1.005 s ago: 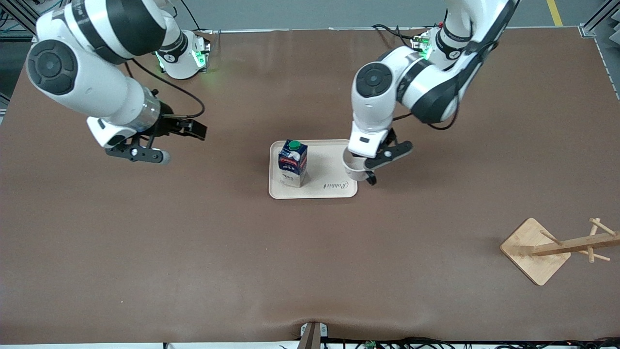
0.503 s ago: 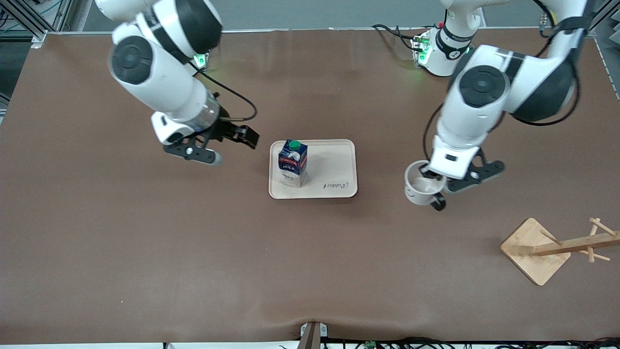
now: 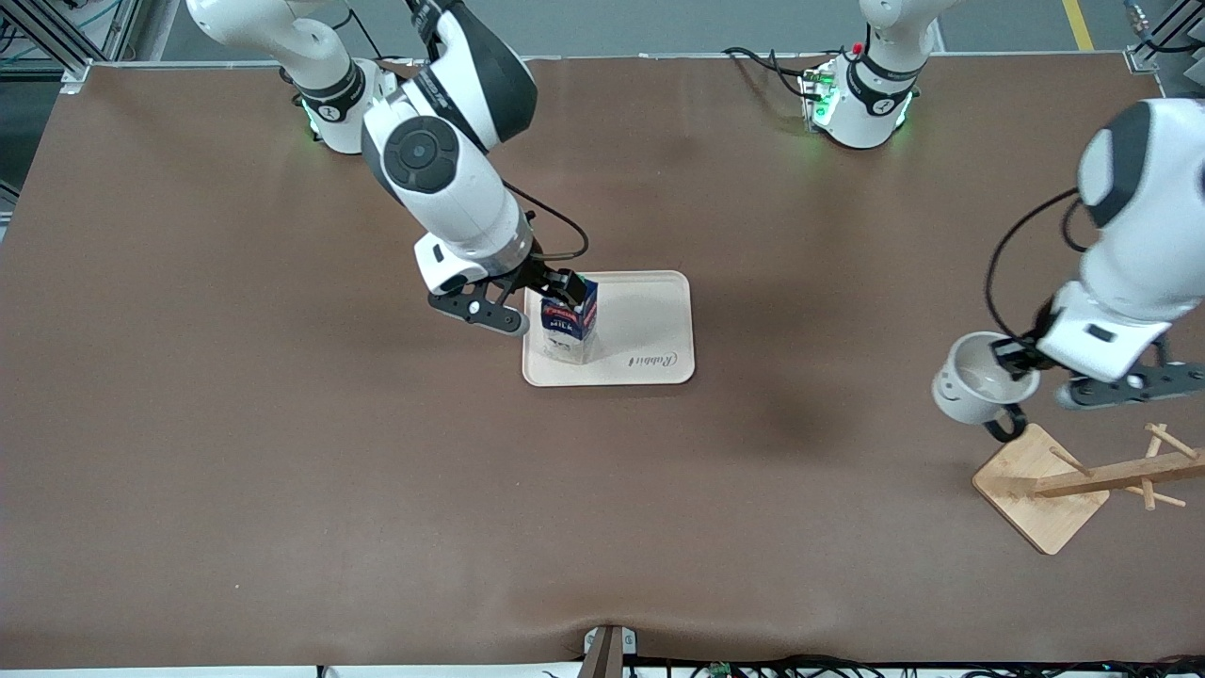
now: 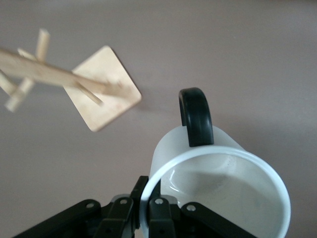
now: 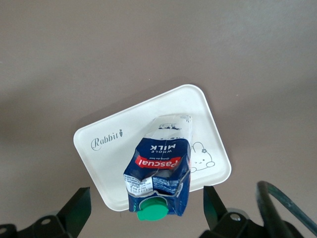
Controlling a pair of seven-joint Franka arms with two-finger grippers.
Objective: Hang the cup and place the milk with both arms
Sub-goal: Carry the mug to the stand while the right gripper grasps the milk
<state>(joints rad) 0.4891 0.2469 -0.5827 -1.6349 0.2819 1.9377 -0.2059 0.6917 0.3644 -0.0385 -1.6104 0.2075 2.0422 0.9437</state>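
Note:
The white cup [image 3: 979,384] with its black loop handle [image 3: 1004,426] hangs in the air over the table beside the wooden rack's base. My left gripper [image 3: 1015,358] is shut on its rim. In the left wrist view the fingers pinch the cup [image 4: 218,188] wall at the left gripper [image 4: 147,210]. The dark-blue milk carton [image 3: 570,325] stands upright on the cream tray [image 3: 650,330]. My right gripper [image 3: 529,299] is open, with one finger at each side of the carton's top. The right wrist view shows the carton [image 5: 161,168] and its green cap [image 5: 151,212] between the spread fingers of the right gripper [image 5: 146,204].
A wooden cup rack [image 3: 1116,476] with several pegs stands on a square base [image 3: 1031,490] at the left arm's end, near the front camera. It also shows in the left wrist view [image 4: 74,84]. The tray [image 5: 106,148] lies mid-table on brown tabletop.
My left arm has carried the cup from beside the tray to just beside the rack's base. My right gripper has moved from the right arm's end to the milk carton's top.

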